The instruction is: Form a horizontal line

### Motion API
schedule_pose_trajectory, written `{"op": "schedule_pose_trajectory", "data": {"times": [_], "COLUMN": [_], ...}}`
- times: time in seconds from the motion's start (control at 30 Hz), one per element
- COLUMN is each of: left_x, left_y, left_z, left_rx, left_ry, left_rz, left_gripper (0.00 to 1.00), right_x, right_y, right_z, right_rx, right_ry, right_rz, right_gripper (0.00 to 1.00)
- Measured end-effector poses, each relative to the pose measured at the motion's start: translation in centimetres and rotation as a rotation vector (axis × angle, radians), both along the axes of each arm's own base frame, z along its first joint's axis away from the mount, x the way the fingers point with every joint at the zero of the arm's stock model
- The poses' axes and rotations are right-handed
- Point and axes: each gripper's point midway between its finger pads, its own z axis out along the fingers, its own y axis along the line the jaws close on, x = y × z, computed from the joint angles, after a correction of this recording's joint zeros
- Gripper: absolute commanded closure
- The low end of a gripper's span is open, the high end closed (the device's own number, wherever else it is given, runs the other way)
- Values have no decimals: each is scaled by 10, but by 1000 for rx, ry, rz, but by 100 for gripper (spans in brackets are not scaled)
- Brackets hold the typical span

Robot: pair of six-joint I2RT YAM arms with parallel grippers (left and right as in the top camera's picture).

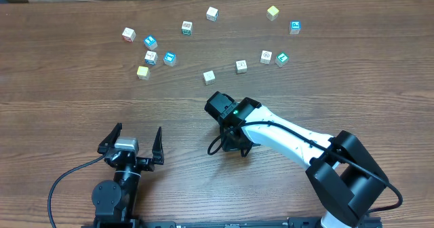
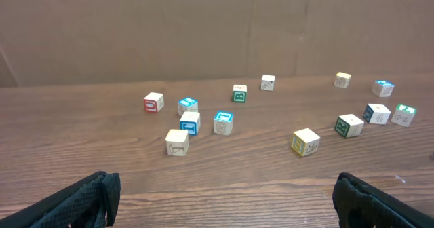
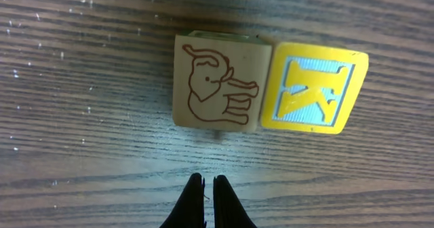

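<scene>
Left gripper (image 1: 138,130) sits at near edge of surface (image 1: 61,119), jaws spread full, nothing between them. Right gripper (image 3: 209,184) is further in, fingers pressed together, holding nothing, tips just short of horizontal line (image 3: 271,85). Line as seen in the right wrist view: elephant cube (image 3: 217,85) and yellow K cube (image 3: 314,85), side by side, faces touching, K cube slightly skewed. Overhead does not show this pair, probably hidden under the right arm. Loose cubes (image 1: 209,77) lie scattered beyond, well apart.

Judgement: row begun, not complete. Next move calls for opening a gripper, fetching a nearby loose cube, and setting it flush against one end, row kept straight.
</scene>
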Motion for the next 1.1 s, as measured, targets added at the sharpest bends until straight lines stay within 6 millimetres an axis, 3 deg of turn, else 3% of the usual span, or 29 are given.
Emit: {"op": "schedule_pose_trajectory", "data": {"times": [0.57, 1.1], "left_x": [0, 0], "left_y": [0, 0], "left_z": [0, 0], "left_rx": [0, 0], "left_ry": [0, 0], "left_rz": [0, 0], "left_gripper": [0, 0], "right_x": [19, 20], "right_y": [-12, -10], "right_z": [1, 1], "right_rx": [-15, -4], "right_ry": [-47, -49], "right_rz": [-43, -13], "right_gripper": [96, 96]}}
